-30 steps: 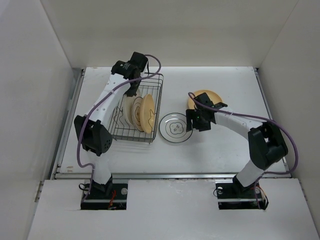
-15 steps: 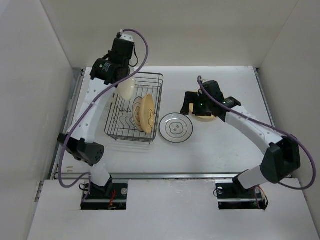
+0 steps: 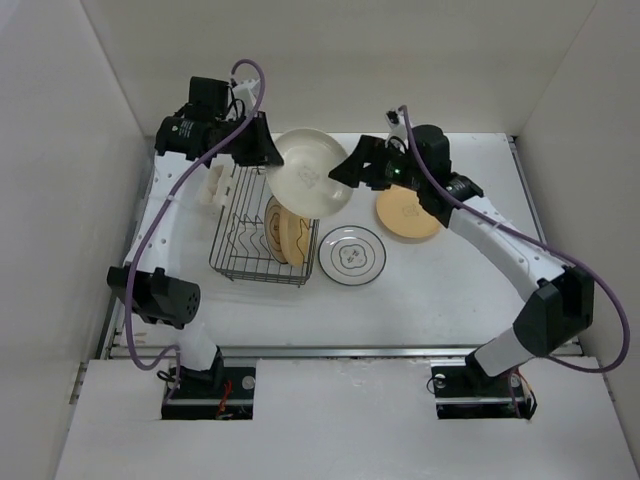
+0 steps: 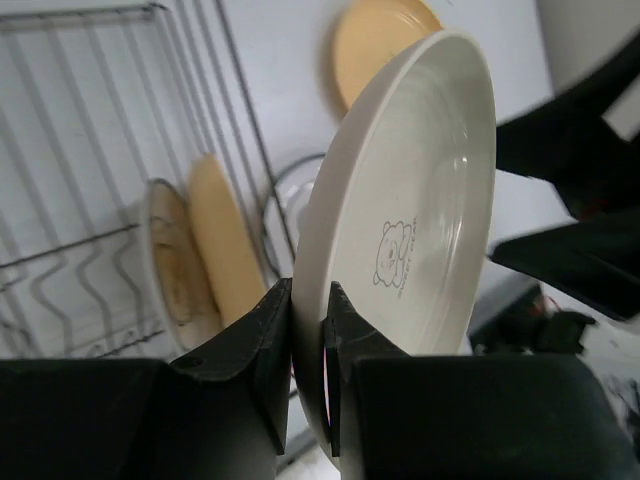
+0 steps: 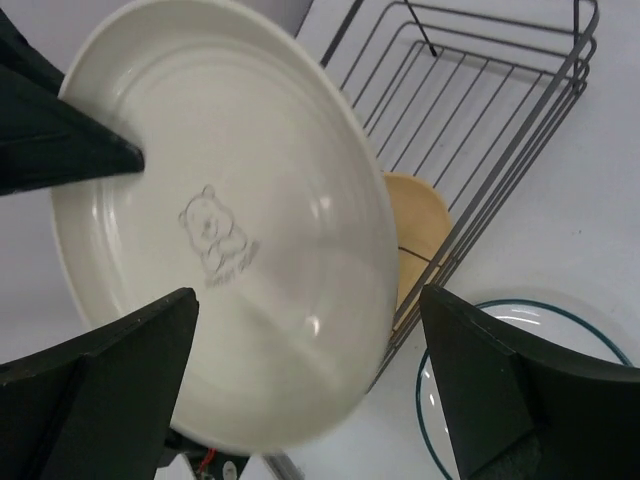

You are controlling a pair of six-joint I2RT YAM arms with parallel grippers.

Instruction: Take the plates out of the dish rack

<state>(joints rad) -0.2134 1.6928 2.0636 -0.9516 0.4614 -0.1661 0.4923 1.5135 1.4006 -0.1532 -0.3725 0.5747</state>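
My left gripper [image 3: 258, 152] is shut on the rim of a cream plate [image 3: 310, 172] with a small bear mark, and holds it tilted in the air over the right end of the dish rack [image 3: 232, 262]. In the left wrist view both fingers pinch the rim of that plate [image 4: 400, 230]. My right gripper [image 3: 350, 172] stands open at the plate's right side, and the plate [image 5: 220, 230] faces it between the spread fingers. Two tan plates [image 3: 285, 235] stand upright in the rack. On the table lie a white dark-rimmed plate [image 3: 352, 255] and a tan plate [image 3: 407, 212].
White walls close the table in at the back and on both sides. A small white object [image 3: 214, 184] lies just left of the rack. The rack's wire rim [image 5: 480, 100] runs close below the raised plate.
My left arm has lifted the cream plate out of the rack and swung it to the right. My right arm rose from the tan plate on the table to the cream plate and opened wider.
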